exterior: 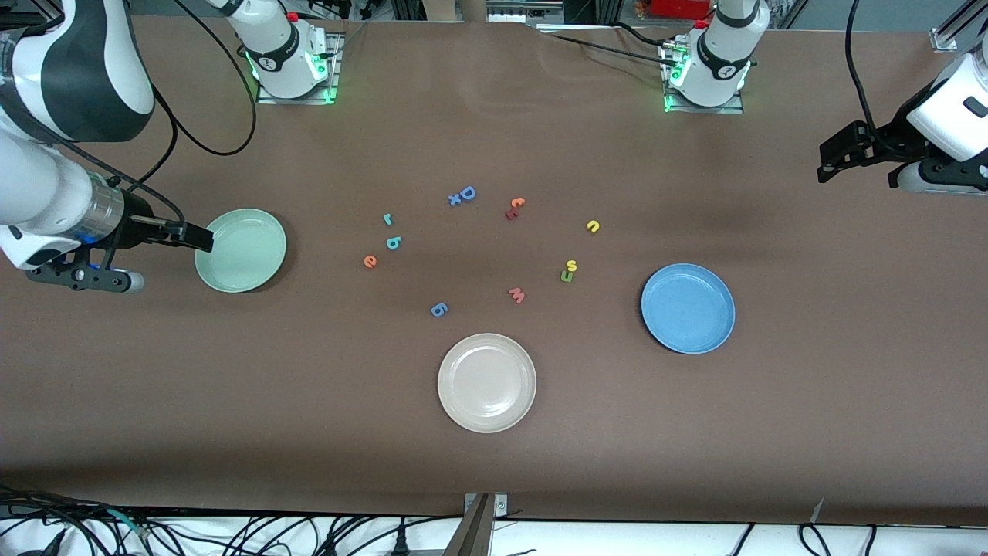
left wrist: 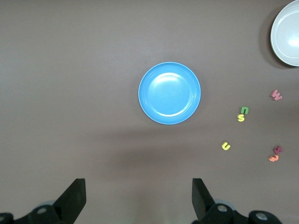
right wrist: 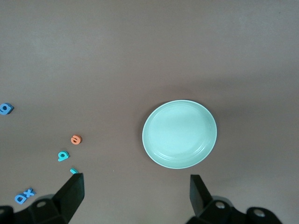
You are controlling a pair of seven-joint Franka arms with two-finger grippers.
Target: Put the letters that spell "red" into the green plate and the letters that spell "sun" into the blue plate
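The green plate (exterior: 241,251) (right wrist: 179,134) lies toward the right arm's end of the table, nothing in it. Teal "r" (exterior: 387,218) (right wrist: 73,171), teal "d" (exterior: 394,242) (right wrist: 62,155) and orange "e" (exterior: 370,261) (right wrist: 75,139) lie beside it, toward the middle. The blue plate (exterior: 688,308) (left wrist: 169,93) holds nothing; yellow "s" (exterior: 571,266) (left wrist: 241,118) touches green "u" (exterior: 566,276) (left wrist: 244,110), with yellow "n" (exterior: 593,226) (left wrist: 226,146) farther from the camera. My right gripper (exterior: 189,235) (right wrist: 135,193) hangs open over the green plate's rim. My left gripper (exterior: 830,162) (left wrist: 138,196) hangs open over bare table at the left arm's end.
A cream plate (exterior: 487,382) (left wrist: 287,32) lies nearest the camera. Other letters lie mid-table: blue "D" with an "x" (exterior: 463,194) (right wrist: 24,196), a red-and-orange pair (exterior: 515,207) (left wrist: 276,154), a pink "w" (exterior: 517,294) (left wrist: 276,95), a blue "6"-like piece (exterior: 438,310) (right wrist: 5,108).
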